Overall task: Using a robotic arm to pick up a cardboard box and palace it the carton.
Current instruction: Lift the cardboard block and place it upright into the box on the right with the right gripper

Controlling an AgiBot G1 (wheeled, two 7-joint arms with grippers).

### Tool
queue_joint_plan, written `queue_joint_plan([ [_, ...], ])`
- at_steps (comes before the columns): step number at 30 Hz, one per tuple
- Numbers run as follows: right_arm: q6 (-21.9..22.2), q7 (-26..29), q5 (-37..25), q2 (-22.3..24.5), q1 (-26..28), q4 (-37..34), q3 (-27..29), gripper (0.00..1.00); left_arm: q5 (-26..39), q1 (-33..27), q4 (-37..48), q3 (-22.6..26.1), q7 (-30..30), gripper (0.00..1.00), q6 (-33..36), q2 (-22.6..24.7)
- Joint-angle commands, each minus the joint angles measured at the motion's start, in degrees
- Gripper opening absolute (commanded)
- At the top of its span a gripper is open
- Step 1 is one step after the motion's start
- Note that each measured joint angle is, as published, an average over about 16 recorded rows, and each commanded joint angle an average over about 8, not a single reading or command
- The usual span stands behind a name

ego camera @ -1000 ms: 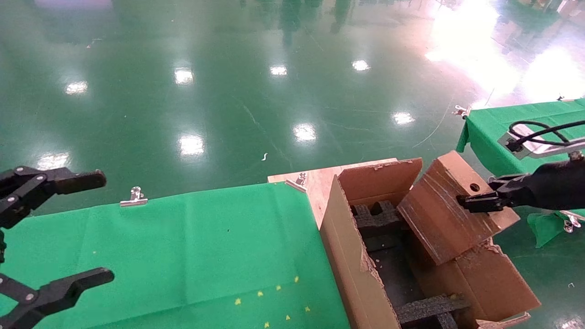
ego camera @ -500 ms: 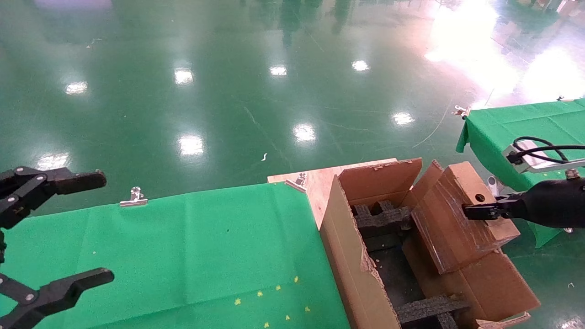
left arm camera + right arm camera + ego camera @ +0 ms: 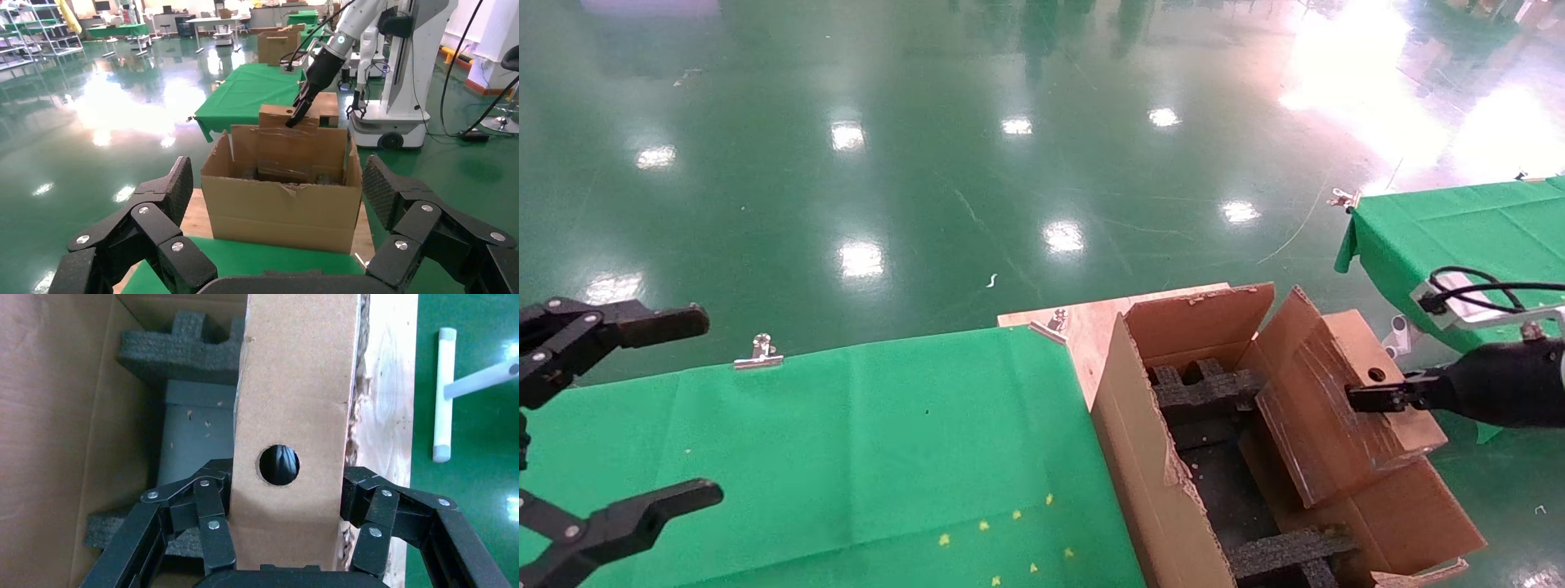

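The right gripper (image 3: 1373, 398) is pinching the cardboard box (image 3: 1336, 408) across its narrow end, one finger pressed to each side face, with the round hole (image 3: 279, 465) sitting just ahead of its palm. From the gripper, the box's long axis runs straight away and downward into the carton (image 3: 1164, 482), so the far end is already below the carton's ragged rim while the gripped end stands clear above it (the box leans, tilted rather than upright). What the coming move seems to turn on is that slant: the box lies hard against the carton's wall on the gripper's side, and the open floor between the black foam inserts (image 3: 1205, 388) lies beyond the far end of the box, so lowering along the long axis looks the likely way in. The right arm is the one doing the work; the left gripper (image 3: 609, 425) hangs well apart over the green cloth (image 3: 862, 441), its fingers spread wide and holding nothing. The right wrist view shows what the head view hides: both fingers (image 3: 208, 523) flat on the box's sides, and grey floor and foam directly under the box. The left wrist view gives the side-on look, the box standing out above the carton's rim.
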Motion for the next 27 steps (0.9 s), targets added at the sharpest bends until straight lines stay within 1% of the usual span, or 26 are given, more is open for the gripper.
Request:
queue_joint_plan([
  [1, 0.58, 0.39, 0.01, 0.24, -0.6, 0.27, -0.35, 0.0, 0.0, 0.0, 0.0, 0.0, 0.0, 1.0, 0.0, 0.0],
  [8, 1.76, 1.32, 0.47, 0.76, -1.98, 0.95, -1.14, 0.0, 0.0, 0.0, 0.0, 0.0, 0.0, 1.0, 0.0, 0.0],
  [14, 4.79, 2.01, 1.43, 0.05, -4.57, 0.37, -2.36, 0.0, 0.0, 0.0, 0.0, 0.01, 0.0, 1.0, 0.0, 0.0],
  [20, 8.79, 1.64, 3.13, -2.23, -8.05, -1.31, -3.63, 0.0, 0.0, 0.0, 0.0, 0.01, 0.0, 1.0, 0.0, 0.0],
  [27, 11.97, -0.15, 5.15, -6.13, -11.68, -5.24, -4.42, 0.0, -0.01, 0.0, 0.0, 0.01, 0.0, 1.0, 0.0, 0.0],
])
